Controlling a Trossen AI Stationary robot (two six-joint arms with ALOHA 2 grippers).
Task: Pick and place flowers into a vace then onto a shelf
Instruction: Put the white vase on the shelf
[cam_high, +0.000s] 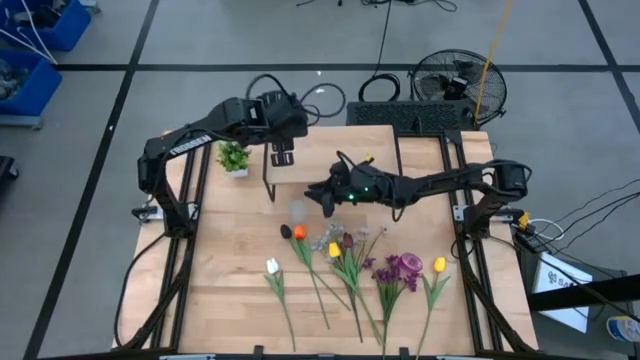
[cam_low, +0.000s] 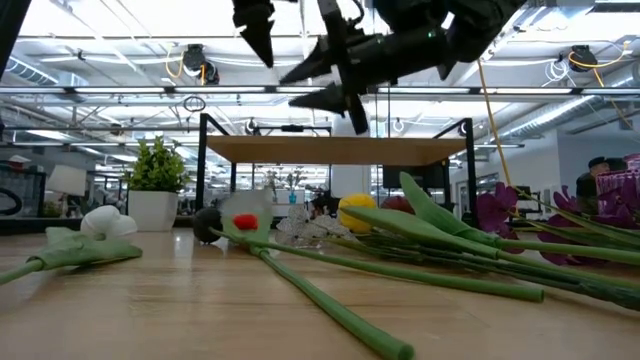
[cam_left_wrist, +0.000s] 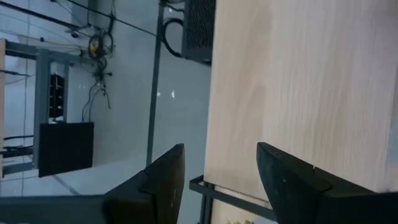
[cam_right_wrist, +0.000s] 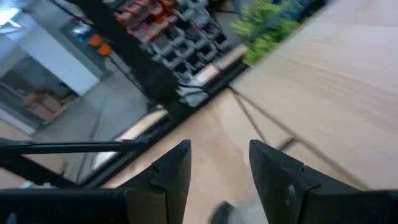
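Several flowers lie with their stems toward the table's near edge: a white tulip (cam_high: 272, 266), an orange one (cam_high: 298, 232), a yellow one (cam_high: 334, 250) and purple blooms (cam_high: 400, 268). A pale see-through thing (cam_high: 297, 211), seemingly the vase, stands just behind them. The shelf (cam_high: 360, 160) stands at the far middle of the table. My left gripper (cam_high: 282, 156) hangs open above the shelf's left end (cam_left_wrist: 311, 74), with nothing between its fingers. My right gripper (cam_high: 314, 192) is open and empty in the air at the shelf's near edge, above the vase, pointing toward the table's left.
A small green plant in a white pot (cam_high: 234, 158) stands on the table left of the shelf. A black fan (cam_high: 460, 85) and cables lie on the floor beyond the far edge. Bare tabletop (cam_high: 220, 260) lies left of the flowers.
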